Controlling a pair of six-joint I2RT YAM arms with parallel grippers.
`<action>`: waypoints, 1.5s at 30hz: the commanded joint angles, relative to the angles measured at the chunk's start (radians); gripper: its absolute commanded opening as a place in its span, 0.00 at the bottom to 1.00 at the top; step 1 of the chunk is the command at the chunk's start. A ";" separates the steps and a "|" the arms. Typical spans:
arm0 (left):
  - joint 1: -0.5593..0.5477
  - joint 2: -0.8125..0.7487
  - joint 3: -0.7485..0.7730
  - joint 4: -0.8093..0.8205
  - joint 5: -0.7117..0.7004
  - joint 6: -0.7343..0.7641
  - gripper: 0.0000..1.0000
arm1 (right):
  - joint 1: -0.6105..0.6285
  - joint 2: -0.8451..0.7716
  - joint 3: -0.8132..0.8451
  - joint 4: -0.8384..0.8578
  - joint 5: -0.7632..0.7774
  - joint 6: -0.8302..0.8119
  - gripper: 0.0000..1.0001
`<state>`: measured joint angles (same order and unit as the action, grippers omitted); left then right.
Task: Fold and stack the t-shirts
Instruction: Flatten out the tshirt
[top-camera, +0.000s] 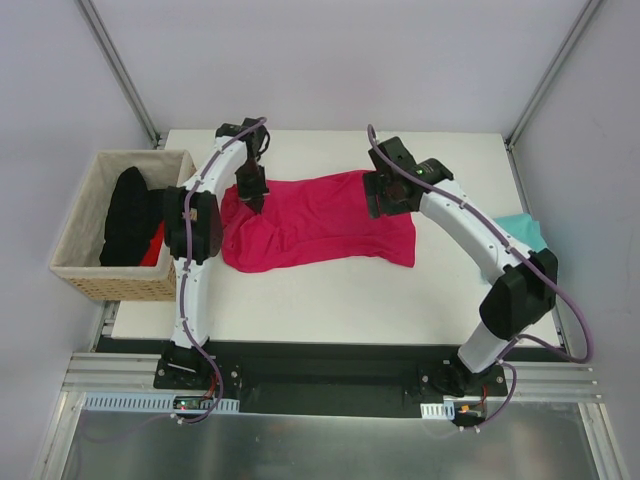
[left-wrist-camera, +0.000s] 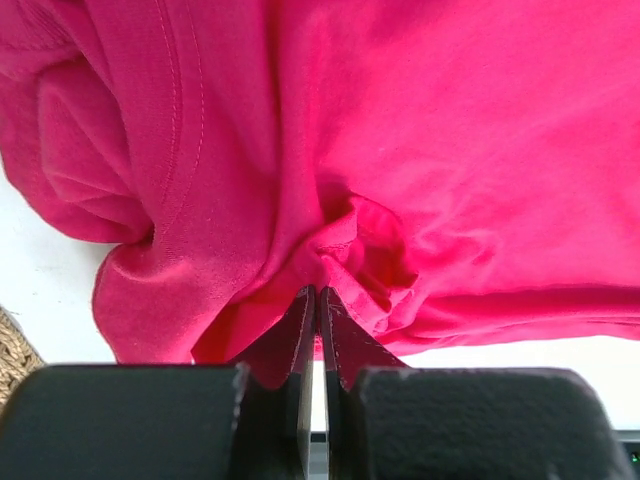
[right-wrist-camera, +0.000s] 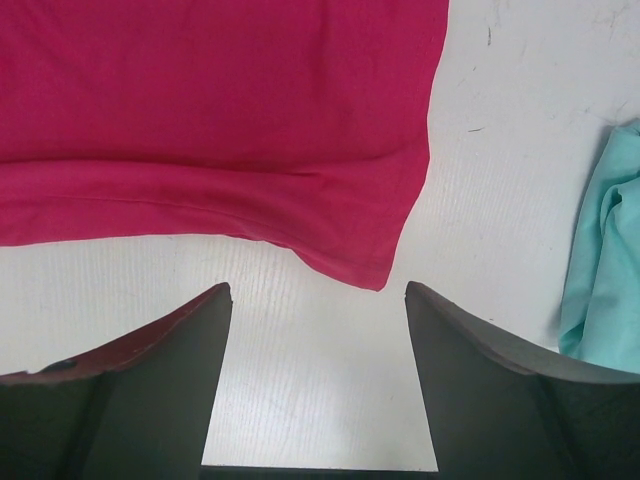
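Note:
The crimson-pink t-shirt (top-camera: 320, 220) lies spread across the middle of the white table, bunched at its left end. My left gripper (top-camera: 252, 203) points down onto that bunched end. In the left wrist view the left gripper (left-wrist-camera: 318, 292) is shut, with a puckered fold of the pink t-shirt (left-wrist-camera: 450, 150) pinched at its tips. My right gripper (top-camera: 378, 200) hovers at the shirt's right side. In the right wrist view the right gripper (right-wrist-camera: 318, 290) stands open over bare table, with a corner of the pink t-shirt (right-wrist-camera: 200, 100) just beyond its tips. The teal t-shirt (top-camera: 525, 228) lies crumpled at the table's right edge (right-wrist-camera: 605, 270).
A woven wicker basket (top-camera: 85, 270) stands off the table's left edge. It holds a black cloth (top-camera: 128, 215) and something red (top-camera: 155, 245). Metal frame posts rise at the table's far corners.

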<state>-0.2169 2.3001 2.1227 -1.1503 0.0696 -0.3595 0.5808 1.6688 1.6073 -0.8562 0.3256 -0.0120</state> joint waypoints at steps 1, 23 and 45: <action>-0.015 -0.076 -0.036 -0.042 -0.014 -0.029 0.00 | -0.004 -0.080 -0.032 0.006 0.010 -0.005 0.73; -0.153 -0.476 -0.290 -0.167 -0.151 -0.128 0.00 | -0.001 -0.192 -0.164 0.078 -0.059 0.009 0.73; -0.306 -0.881 -0.724 -0.367 -0.079 -0.302 0.00 | -0.002 -0.143 -0.112 0.094 -0.118 0.000 0.73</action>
<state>-0.4862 1.4773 1.4624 -1.3025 -0.0711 -0.5995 0.5793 1.5242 1.4433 -0.7879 0.2260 -0.0101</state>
